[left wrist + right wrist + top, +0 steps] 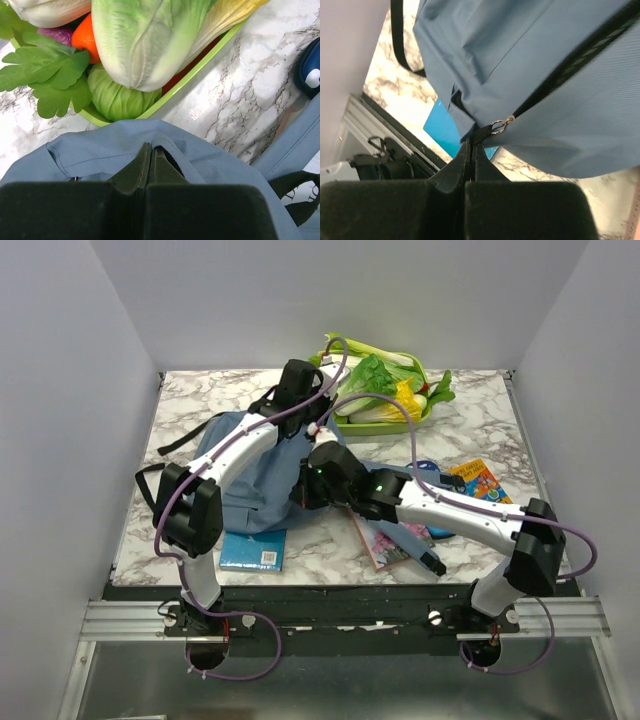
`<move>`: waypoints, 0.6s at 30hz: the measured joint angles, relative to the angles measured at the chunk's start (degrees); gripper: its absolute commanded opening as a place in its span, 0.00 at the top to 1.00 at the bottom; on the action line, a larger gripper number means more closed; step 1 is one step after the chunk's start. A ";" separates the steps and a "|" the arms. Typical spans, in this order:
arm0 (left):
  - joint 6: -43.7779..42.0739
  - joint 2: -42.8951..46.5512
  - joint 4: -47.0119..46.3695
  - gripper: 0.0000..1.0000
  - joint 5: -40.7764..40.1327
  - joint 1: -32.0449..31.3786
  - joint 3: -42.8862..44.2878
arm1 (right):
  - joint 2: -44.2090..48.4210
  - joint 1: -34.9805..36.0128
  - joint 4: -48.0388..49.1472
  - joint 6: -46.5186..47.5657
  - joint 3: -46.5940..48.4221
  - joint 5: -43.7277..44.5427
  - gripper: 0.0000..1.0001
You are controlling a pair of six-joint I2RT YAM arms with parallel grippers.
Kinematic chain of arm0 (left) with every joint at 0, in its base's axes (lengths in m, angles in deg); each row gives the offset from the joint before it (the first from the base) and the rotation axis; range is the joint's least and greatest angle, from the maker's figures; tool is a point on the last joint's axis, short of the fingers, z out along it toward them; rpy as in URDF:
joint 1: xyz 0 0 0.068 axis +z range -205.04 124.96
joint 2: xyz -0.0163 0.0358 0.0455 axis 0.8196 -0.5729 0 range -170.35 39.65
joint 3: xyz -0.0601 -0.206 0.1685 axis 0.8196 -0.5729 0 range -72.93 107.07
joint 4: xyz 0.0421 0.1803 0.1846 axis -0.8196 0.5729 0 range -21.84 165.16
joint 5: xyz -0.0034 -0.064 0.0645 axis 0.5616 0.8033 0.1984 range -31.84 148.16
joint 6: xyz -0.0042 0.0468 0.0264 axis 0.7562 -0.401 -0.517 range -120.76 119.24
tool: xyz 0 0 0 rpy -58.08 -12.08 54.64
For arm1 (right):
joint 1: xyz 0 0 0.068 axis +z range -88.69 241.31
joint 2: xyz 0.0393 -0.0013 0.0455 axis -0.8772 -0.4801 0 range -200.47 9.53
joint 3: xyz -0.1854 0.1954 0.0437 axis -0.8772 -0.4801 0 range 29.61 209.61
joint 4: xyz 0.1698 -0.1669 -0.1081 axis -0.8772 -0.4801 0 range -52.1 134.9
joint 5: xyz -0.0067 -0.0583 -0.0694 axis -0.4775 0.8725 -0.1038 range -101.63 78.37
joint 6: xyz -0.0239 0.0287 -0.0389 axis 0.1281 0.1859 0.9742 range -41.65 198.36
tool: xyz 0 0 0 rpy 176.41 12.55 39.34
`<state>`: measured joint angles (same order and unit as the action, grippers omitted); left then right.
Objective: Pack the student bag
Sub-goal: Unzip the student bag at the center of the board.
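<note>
The student bag (245, 475), soft grey-blue fabric with black strap ends, lies left of centre on the marble table. My left gripper (308, 405) is at the bag's far end, shut on a raised fold of fabric (165, 131) beside the zip opening. My right gripper (305, 485) is at the bag's right side. In the right wrist view it (471, 146) is shut on a black zipper pull tab (483, 133) that hangs from a small metal ring (499, 126), and the bag (545, 75) fills the frame above.
A green tray (418, 418) of toy vegetables sits at the back, just beyond the left gripper. A blue book (253, 550) lies at the bag's near edge. Two picture books (385, 543) (482, 481) and a dark blue pencil case (307, 70) lie on the right.
</note>
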<state>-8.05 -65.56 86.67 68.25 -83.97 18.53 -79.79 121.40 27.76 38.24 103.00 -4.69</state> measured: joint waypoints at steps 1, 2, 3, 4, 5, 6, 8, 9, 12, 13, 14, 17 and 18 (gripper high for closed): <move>0.15 0.00 -0.07 1.00 0.04 0.00 0.00 | -1.44 0.98 -0.48 1.27 1.53 0.04 0.99; 0.28 0.00 -0.09 1.00 0.11 0.11 0.00 | -2.56 1.99 -1.09 2.32 2.64 0.07 0.99; 0.31 0.00 -0.13 1.00 0.24 0.17 0.00 | -3.50 3.06 -2.01 3.41 3.69 0.07 1.00; 0.33 0.00 -0.33 1.00 0.35 0.20 0.00 | -4.39 4.11 -2.75 4.42 4.59 0.00 0.99; 0.33 0.00 -0.55 1.00 0.55 0.22 0.00 | -5.35 4.85 -3.58 5.92 5.55 -0.09 1.00; 0.33 0.00 -0.55 1.00 0.83 0.24 0.02 | -5.53 5.62 -3.76 6.12 5.68 -0.09 1.00; 0.33 -0.04 -0.33 1.00 1.11 0.24 0.15 | -6.16 6.36 -4.96 7.65 6.25 -0.02 0.99; 0.33 -0.24 0.00 1.00 1.16 0.24 0.57 | -6.23 6.54 -5.51 8.28 6.27 -0.04 0.99; 0.35 -1.07 0.13 1.00 1.11 0.26 1.90 | -7.21 6.43 -6.93 9.84 7.02 -0.24 1.00; 0.48 -1.49 0.20 1.00 1.14 0.26 2.51 | -8.44 6.43 -7.76 10.51 8.57 -0.57 0.99; 0.59 -1.86 0.31 1.00 1.11 0.26 2.99 | -10.27 6.47 -8.83 11.15 11.08 -0.94 1.00; 1.42 -2.75 1.16 1.00 1.68 1.38 5.16 | -15.34 6.73 -11.67 12.22 16.83 -1.70 0.99; 1.60 -2.78 1.42 1.00 1.68 1.88 5.60 | -16.68 6.84 -12.31 13.07 18.29 -1.88 0.99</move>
<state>-6.45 -68.33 88.09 69.93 -82.09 24.12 -96.47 128.24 15.45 51.31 121.29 -6.57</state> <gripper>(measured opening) 0.010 0.015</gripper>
